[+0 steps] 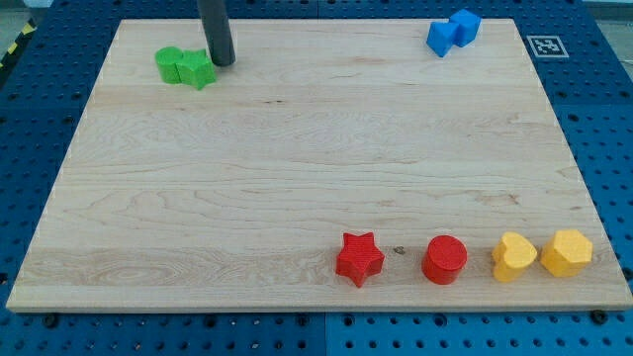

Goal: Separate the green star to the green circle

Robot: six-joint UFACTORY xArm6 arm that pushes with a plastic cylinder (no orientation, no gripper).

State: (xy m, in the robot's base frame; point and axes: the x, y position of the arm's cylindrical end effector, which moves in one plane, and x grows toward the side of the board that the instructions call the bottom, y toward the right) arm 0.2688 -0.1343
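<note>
Two green blocks, green circle (pixel 169 64) touching green star (pixel 198 69), my tip (pixel 223 61) just beside the star's right; no fingers on this rod.

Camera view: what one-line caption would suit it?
My tip beside the touching green star and green circle at the wooden board's top left.

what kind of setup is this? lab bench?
Likely a robotics lab bench: a wooden board on a blue perforated table, a fiducial marker at the corner, and coloured test blocks like the red star.
</note>
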